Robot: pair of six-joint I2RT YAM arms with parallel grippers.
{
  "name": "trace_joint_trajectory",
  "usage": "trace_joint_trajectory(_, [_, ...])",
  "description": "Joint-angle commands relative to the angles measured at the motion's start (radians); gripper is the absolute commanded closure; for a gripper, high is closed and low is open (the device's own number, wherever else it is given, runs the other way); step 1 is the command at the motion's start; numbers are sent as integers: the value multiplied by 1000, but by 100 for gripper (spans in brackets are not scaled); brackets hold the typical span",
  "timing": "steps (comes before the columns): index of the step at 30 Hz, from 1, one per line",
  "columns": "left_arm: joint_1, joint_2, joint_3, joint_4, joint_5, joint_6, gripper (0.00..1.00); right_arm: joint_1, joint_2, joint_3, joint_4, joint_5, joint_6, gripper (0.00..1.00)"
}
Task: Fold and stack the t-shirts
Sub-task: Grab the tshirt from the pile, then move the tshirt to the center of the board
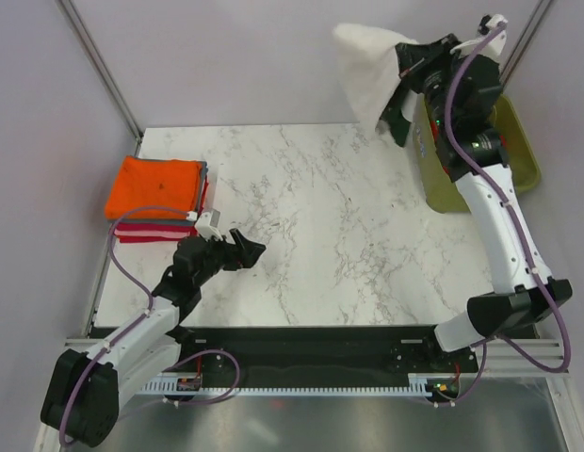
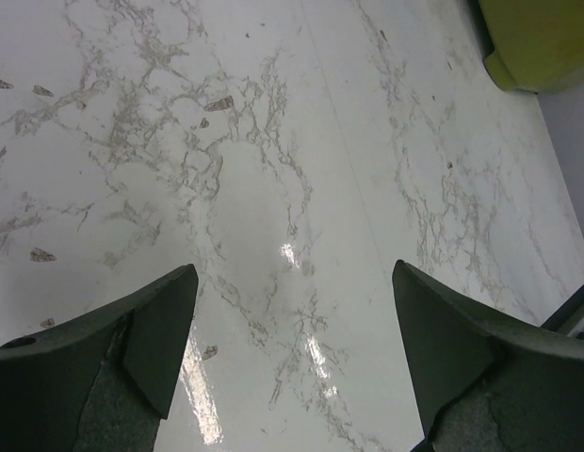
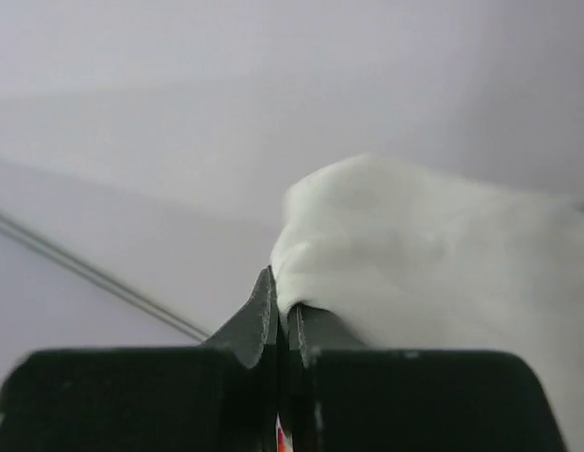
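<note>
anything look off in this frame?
Nothing damaged or spilled. The white t-shirt hangs bunched from the shut right gripper, above the far edge of the table. The folded stack, orange t-shirt on top, sits tight at the left edge.

White links, black joints on both: left arm [image 1: 132, 334], right arm [image 1: 499, 226]. A lilac cable [image 1: 448, 99] loops along each one. Jaws are dark, matte, wedge-shaped, with roughened grey inner faces on the left pair.

Bright, even overhead light — glare streaks on the marble table [image 2: 273, 188]; right wrist view soft, blurred
</note>
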State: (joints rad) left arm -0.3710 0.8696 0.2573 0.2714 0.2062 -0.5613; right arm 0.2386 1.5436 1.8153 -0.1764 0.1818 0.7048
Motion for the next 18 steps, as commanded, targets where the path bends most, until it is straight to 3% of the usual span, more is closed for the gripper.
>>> trace_joint_trajectory(1, [-5,-29,-13,54,-36,1,9,-15,-111,95,127,-142,21,100])
trace_joint_trajectory(4, [-3,-23,-12,51,-37,1,9,-13,-172,38,129,-3,-30,99])
trace_joint_trajectory(5, [-5,-20,-9,49,-37,3,9,-13,-206,7,121,20,-39,93])
trace_joint_trajectory(6, [-5,-18,-7,48,-37,3,9,-15,-224,-75,115,34,-42,65])
trace_joint_trajectory(8, [-5,-17,-4,45,-41,3,9,-13,-278,-189,101,-54,-34,40])
trace_joint_trajectory(9, [-5,-17,-3,43,-41,6,9,-15,-290,-314,101,-106,-33,14])
trace_joint_trajectory(10, [-5,-17,-3,40,-44,6,8,-15,-301,-371,63,-148,-19,5])
trace_joint_trajectory(15, [-3,-26,11,-26,-56,20,0,-15,-460,-771,-9,-209,-31,2])
trace_joint_trajectory(18, [-3,-37,59,-153,-181,-14,0,-12,-585,-921,-11,-217,-86,2])
